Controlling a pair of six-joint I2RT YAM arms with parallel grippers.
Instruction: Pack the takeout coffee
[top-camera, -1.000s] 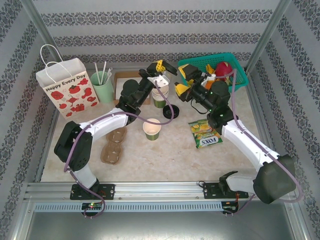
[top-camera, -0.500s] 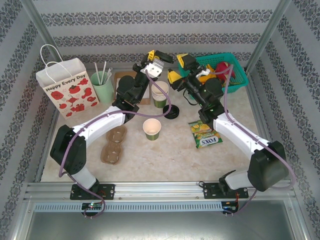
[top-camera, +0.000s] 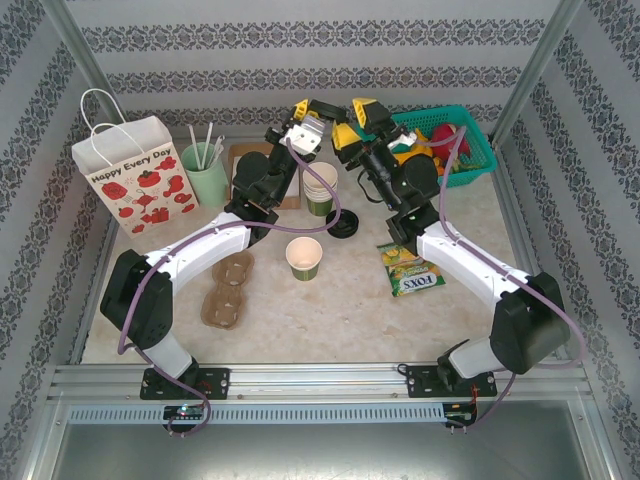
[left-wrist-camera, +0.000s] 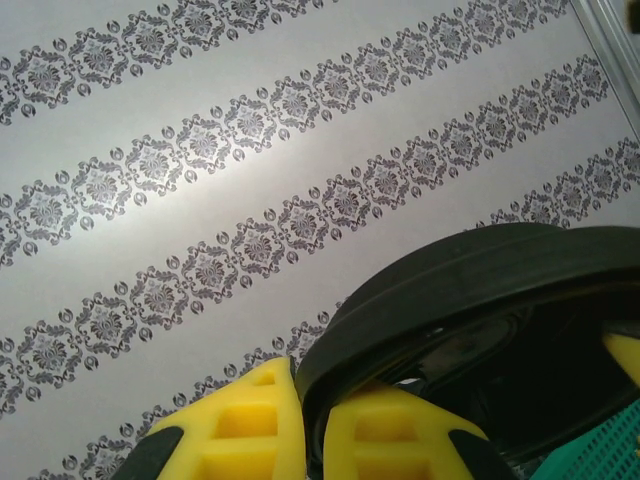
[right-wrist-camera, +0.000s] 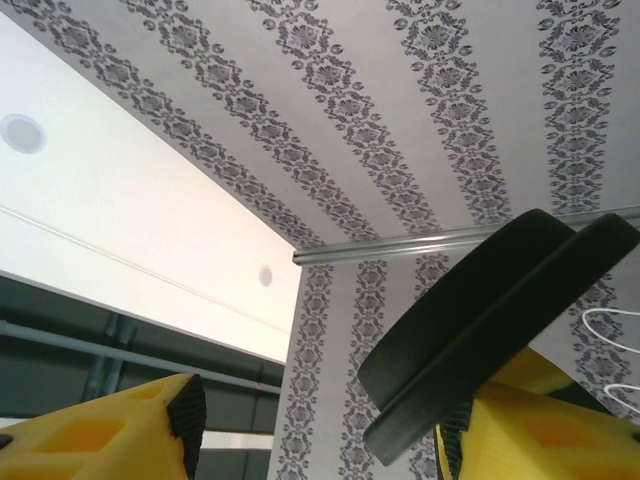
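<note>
The takeout coffee (top-camera: 304, 257) stands uncovered on the bench (top-camera: 330, 320), upright, long axis vertical, mouth to the ceiling. A black lid (left-wrist-camera: 470, 290) hangs in the air over the far side. I barely make it out from above, and the left wrist view cuts it off. My left gripper (left-wrist-camera: 310, 385) is clenched on its rim. My right gripper (right-wrist-camera: 322, 420) is closing, fingers parted, with the lid edge-on and tilted beside one finger; I cannot tell whether they touch.

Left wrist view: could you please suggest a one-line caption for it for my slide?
Left gripper pinching the black lid by its rim, with patterned wallpaper behind.
</note>
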